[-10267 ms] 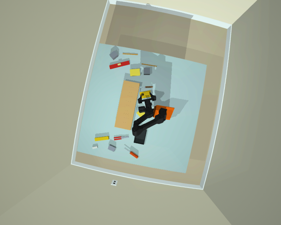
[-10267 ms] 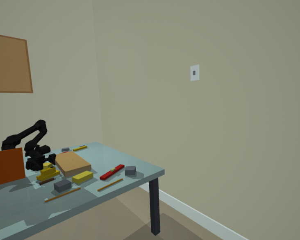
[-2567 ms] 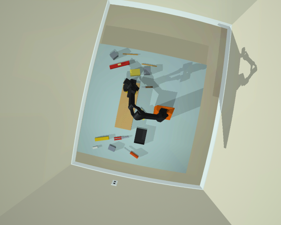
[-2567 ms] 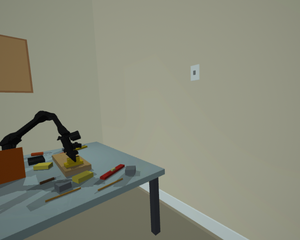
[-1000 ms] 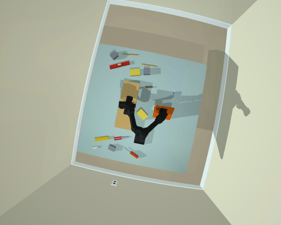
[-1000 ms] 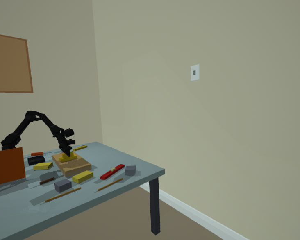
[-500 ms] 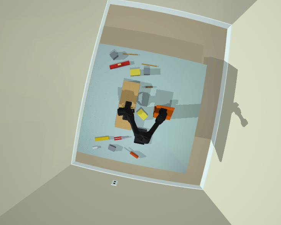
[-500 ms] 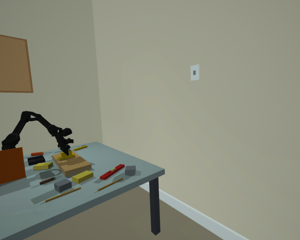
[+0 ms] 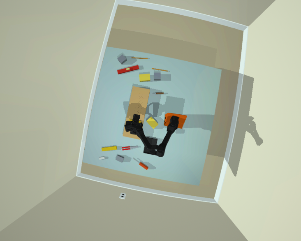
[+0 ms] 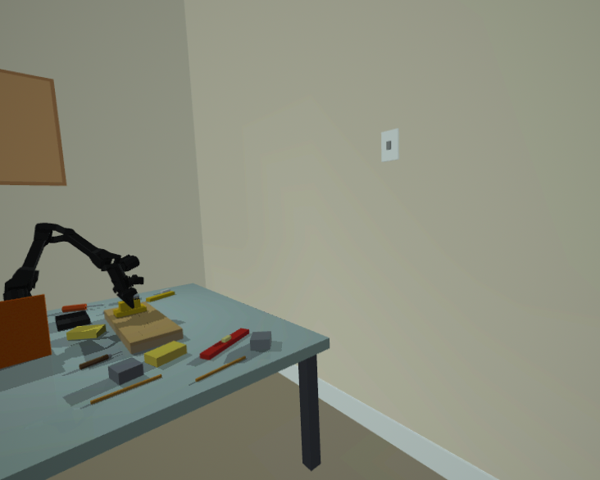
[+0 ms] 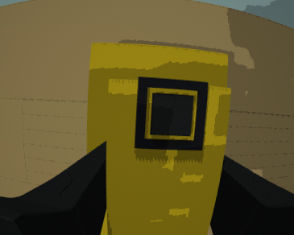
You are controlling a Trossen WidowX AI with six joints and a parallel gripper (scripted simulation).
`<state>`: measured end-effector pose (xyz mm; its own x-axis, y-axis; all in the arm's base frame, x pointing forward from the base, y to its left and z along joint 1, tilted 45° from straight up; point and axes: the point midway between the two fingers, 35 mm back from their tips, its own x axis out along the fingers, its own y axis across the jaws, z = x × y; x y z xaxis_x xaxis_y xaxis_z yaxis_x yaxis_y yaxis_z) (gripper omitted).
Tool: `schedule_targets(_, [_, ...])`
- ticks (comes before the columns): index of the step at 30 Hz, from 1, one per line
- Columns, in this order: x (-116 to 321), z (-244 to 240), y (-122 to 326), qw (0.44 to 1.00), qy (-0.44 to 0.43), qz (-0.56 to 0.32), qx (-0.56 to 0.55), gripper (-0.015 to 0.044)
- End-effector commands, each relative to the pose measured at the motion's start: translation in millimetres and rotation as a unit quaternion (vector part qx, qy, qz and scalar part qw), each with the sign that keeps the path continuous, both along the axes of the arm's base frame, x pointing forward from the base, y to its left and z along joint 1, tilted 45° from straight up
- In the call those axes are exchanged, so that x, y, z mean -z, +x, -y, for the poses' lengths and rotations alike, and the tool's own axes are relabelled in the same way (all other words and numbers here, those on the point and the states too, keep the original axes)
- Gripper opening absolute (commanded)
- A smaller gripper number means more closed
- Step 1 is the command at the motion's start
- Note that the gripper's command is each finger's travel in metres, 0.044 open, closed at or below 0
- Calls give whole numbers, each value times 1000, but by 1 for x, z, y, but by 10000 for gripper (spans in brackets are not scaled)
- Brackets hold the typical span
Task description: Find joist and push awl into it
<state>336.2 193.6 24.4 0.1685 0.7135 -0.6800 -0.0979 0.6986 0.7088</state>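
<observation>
The yellow stud finder point(image 10: 120, 313) point(image 11: 111, 121) stands upright on the wooden floor panel point(image 9: 140, 96) point(image 10: 145, 330) point(image 11: 39, 60), near the panel's end beside the arm. My gripper point(image 10: 134, 302) point(image 11: 156, 150) is shut on it from both sides; the arm mostly hides them in the top view. The finder's square display is dark, with no lit mark. The brown-handled awl point(image 9: 159, 93) point(image 10: 94, 361) lies on the table beside the panel. A low black box point(image 9: 153, 141) point(image 10: 72, 320), apparently the tray, lies partly under the raised arm; its inside is unclear.
An orange board point(image 9: 184, 119) point(image 10: 13, 332) stands by the arm's base. A yellow block point(image 9: 152, 122) point(image 10: 86, 332) lies between panel and board. Another yellow block point(image 9: 144, 77), a grey block point(image 9: 157, 75) and a red level point(image 9: 128, 69) lie beyond the panel. An orange-handled tool point(image 9: 143, 165) lies opposite.
</observation>
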Motion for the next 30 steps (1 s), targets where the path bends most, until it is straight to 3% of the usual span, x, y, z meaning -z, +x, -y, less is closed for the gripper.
schedule_targets(1, [-11, -12, -2, 1000, 1, 0, 0, 0])
schedule_targets(20, [-62, -60, -8, 1000, 3, 0, 0, 0])
schedule_targets(30, [-60, -58, -7, 1000, 3, 2, -2, 0])
